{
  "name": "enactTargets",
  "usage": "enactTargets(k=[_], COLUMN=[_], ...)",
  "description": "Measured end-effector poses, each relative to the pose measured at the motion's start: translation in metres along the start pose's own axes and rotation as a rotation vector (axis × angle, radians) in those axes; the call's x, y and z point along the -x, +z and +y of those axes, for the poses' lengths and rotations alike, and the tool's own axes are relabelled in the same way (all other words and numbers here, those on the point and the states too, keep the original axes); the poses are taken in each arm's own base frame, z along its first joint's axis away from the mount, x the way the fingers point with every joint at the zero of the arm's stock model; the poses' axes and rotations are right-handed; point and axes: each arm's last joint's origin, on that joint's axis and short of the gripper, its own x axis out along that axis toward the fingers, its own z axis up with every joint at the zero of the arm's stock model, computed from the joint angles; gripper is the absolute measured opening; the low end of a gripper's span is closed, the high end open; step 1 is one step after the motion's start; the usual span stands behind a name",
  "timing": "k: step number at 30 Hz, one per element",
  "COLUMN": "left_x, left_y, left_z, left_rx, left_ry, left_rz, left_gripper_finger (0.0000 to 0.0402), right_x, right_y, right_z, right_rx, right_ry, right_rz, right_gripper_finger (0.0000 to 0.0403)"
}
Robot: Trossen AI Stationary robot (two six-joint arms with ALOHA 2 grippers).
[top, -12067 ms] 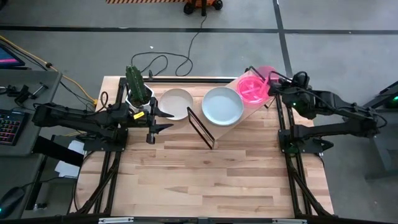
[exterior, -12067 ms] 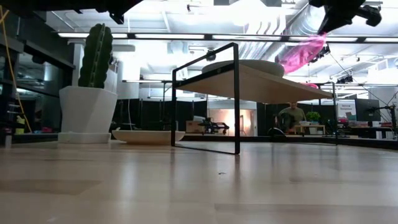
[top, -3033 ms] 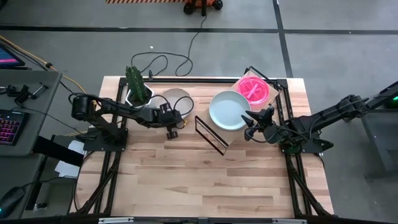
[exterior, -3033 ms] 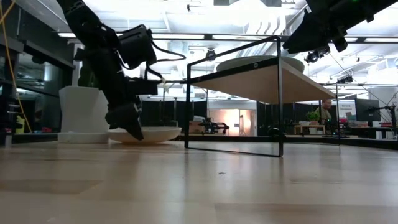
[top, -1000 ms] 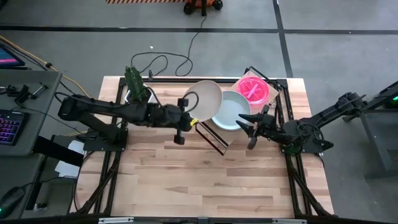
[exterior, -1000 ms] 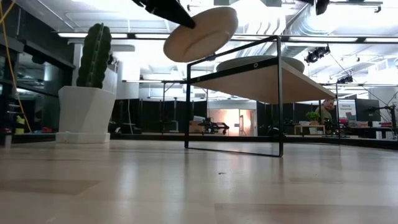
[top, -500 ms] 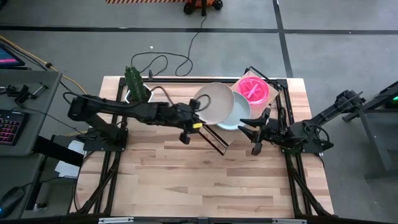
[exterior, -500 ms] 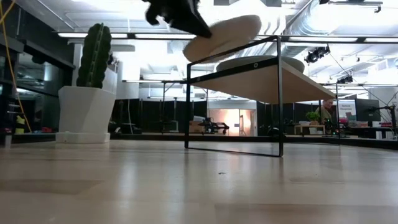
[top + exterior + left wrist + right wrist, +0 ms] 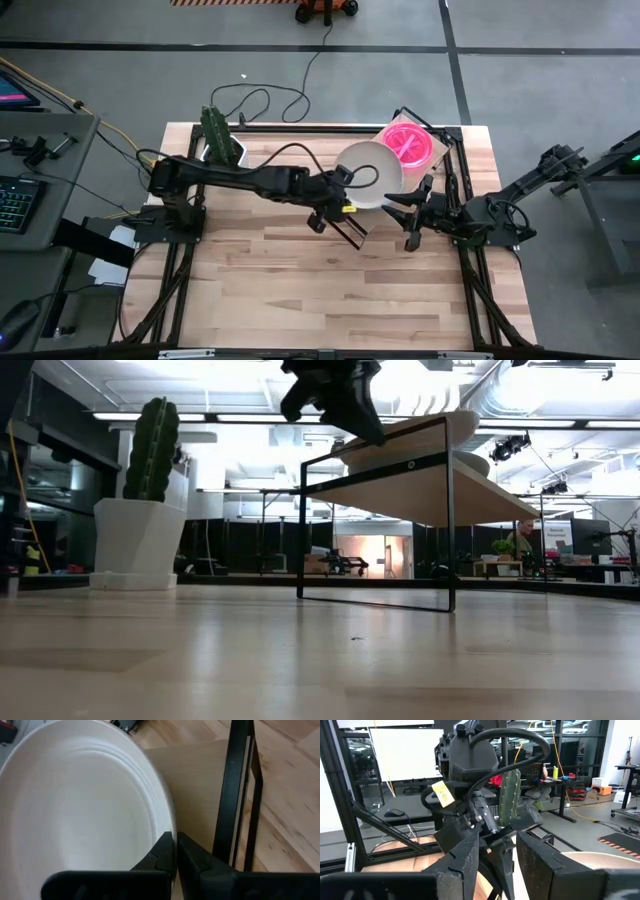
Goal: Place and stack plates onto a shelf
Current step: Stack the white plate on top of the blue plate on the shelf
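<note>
A cream plate (image 9: 370, 176) is being held by its rim in the left gripper (image 9: 338, 201), jaws pinched tight on the edge, right over the shelf (image 9: 395, 180) at upper middle of the high view, where it hides another plate underneath. It's probably stiff, light and a bit slick, so an edge pinch looks like the only real hold. The pink plate (image 9: 409, 143) is sat further back on the shelf. The right gripper (image 9: 404, 214) is parked just beside the shelf, jaws spread. The counter (image 9: 330, 290) is wood planks; a cactus (image 9: 155, 448) shows at the low view's left, cluttered lab behind.
</note>
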Motion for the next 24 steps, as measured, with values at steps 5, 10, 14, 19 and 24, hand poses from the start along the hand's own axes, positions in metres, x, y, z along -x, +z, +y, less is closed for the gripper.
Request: enactTargets(k=[5, 10, 14, 19, 24], left_x=[-0.0029, -0.0027, -0.0027, -0.0026, -0.0027], left_y=[0.0023, 0.0037, 0.0036, 0.0046, 0.0048], left_z=[0.0001, -0.0007, -0.0007, 0.0009, 0.003], left_rx=[-0.018, -0.021, -0.032, -0.039, -0.051], left_ry=[-0.042, -0.07, -0.07, -0.046, -0.001], left_rz=[-0.015, -0.05, -0.05, -0.051, -0.029], left_gripper_finger=[0.0001, 0.0003, 0.0016, 0.0044, 0.0078], right_x=[0.0, 0.0, 0.0, 0.0, 0.0], right_y=[0.0001, 0.0002, 0.0002, 0.0002, 0.0002], right_z=[0.0, 0.0, 0.0, 0.0, 0.0], right_rx=[0.007, 0.006, 0.006, 0.006, 0.017], right_ry=[0.0, 0.0, 0.0, 0.0, -0.001], right_rz=[-0.001, -0.002, -0.002, -0.002, -0.002], right_gripper_finger=[0.0119, 0.0119, 0.0119, 0.0119, 0.0119])
